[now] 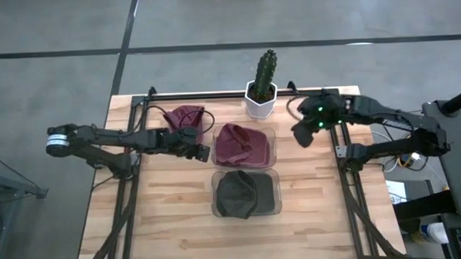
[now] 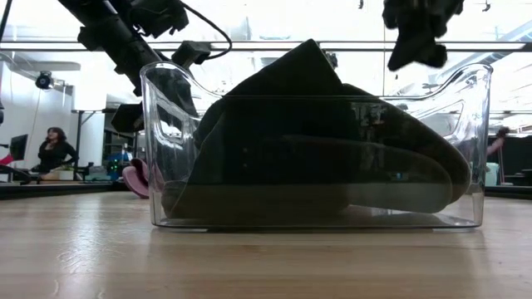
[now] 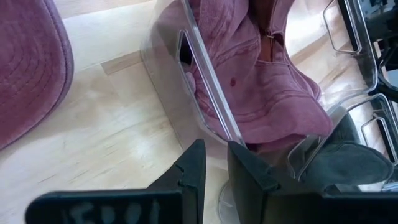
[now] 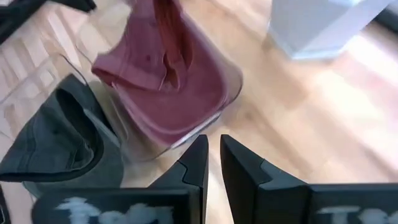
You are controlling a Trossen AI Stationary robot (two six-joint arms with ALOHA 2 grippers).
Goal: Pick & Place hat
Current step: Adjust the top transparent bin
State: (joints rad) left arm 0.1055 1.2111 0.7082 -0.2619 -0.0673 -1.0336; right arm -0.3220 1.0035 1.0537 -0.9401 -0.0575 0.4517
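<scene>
A maroon hat (image 1: 242, 143) (image 3: 267, 81) (image 4: 161, 74) lies crumpled in a clear bin (image 1: 275, 147) at mid-table. A dark olive hat (image 1: 239, 192) (image 2: 316, 149) fills a second clear bin (image 1: 277, 195) just nearer. Another maroon hat (image 1: 185, 117) (image 3: 31, 68) rests flat on the wood near the far left. My left gripper (image 1: 203, 151) (image 3: 216, 165) is low beside the maroon bin's left wall, fingers slightly open and holding nothing. My right gripper (image 1: 301, 135) (image 4: 214, 158) (image 2: 416, 41) hovers high to the right of that bin, shut and holding nothing.
A cactus in a white pot (image 1: 261, 88) stands at the far edge behind the bins. Black frame rails (image 1: 132, 171) run along the table's left and right sides. Bare wood (image 1: 180, 216) lies left and near of the bins. A person (image 2: 54, 149) sits in the room beyond.
</scene>
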